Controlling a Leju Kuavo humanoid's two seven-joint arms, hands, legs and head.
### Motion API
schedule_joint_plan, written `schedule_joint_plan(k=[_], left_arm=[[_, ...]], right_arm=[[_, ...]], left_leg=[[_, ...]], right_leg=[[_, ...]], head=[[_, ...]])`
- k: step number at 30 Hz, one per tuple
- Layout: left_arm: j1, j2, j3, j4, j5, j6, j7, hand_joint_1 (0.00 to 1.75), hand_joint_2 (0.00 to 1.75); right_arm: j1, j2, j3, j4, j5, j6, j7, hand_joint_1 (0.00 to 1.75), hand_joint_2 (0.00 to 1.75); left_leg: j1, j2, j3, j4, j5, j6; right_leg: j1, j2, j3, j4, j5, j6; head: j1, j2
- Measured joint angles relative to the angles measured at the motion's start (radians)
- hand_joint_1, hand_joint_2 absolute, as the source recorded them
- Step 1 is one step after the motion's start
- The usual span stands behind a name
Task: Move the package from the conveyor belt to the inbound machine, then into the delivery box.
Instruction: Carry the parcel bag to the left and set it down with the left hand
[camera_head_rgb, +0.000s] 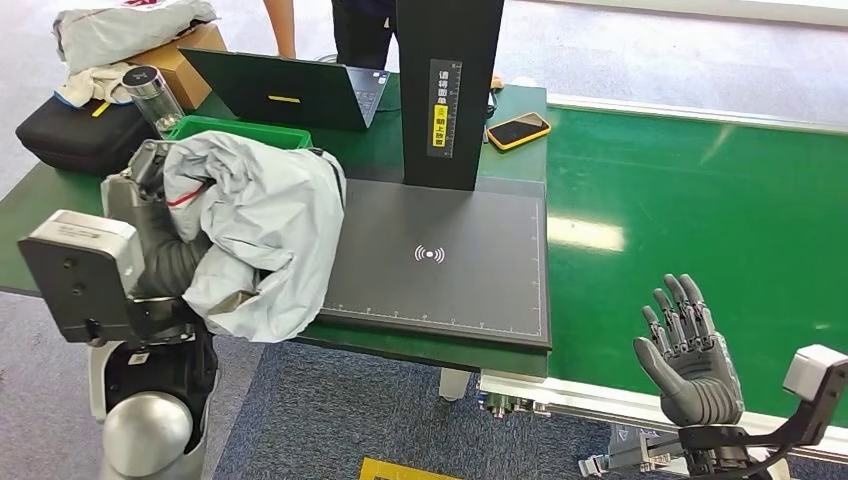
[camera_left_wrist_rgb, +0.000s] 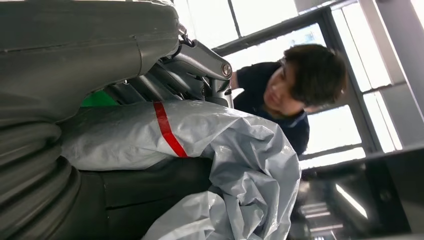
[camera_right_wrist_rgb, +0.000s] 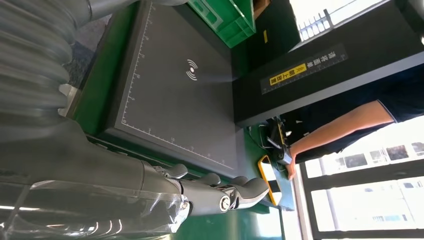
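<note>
Head view: the left robot hand (camera_head_rgb: 160, 175) grips the grey package (camera_head_rgb: 262, 235), raised over the worktop (camera_head_rgb: 40, 200) edge, between the green bin (camera_head_rgb: 240, 131) and the scanner pad (camera_head_rgb: 440, 260). The right robot hand (camera_head_rgb: 690, 355) hangs open above the belt (camera_head_rgb: 700, 200).

Left wrist view: the package (camera_left_wrist_rgb: 225, 150) drapes from the fingers (camera_left_wrist_rgb: 200, 65).

Right wrist view: its fingers (camera_right_wrist_rgb: 220, 192) are extended, holding nothing, near the pad (camera_right_wrist_rgb: 175, 100).

We list silver arms with grey ribbed wrist covers. Left hand (camera_head_rgb: 150, 165): grey, metal-linked. Right hand (camera_head_rgb: 690, 355): dark grey, segmented fingers.
</note>
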Motion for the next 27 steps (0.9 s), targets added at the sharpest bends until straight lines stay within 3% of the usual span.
schedule_joint_plan(k=[13,27], left_arm=[[0.063,0.0,0.163,0.012,0.007,0.034,-0.028,1.75,1.75],[-0.052,-0.002,0.255,0.099,-0.059,-0.017,0.025,1.75,1.75]], right_arm=[[0.008,0.015,0.016,-0.021,0.038,0.03,-0.001,0.0,1.75],[-0.016,0.015,0.035,-0.021,0.044,0.029,-0.003,0.0,1.75]], left_leg=[[0.0,0.001,0.0,0.0,0.0,0.0],[0.0,0.001,0.0,0.0,0.0,0.0]], right_leg=[[0.0,0.001,0.0,0.0,0.0,0.0],[0.0,0.001,0.0,0.0,0.0,0.0]], head=[[0.0,0.0],[0.0,0.0]])
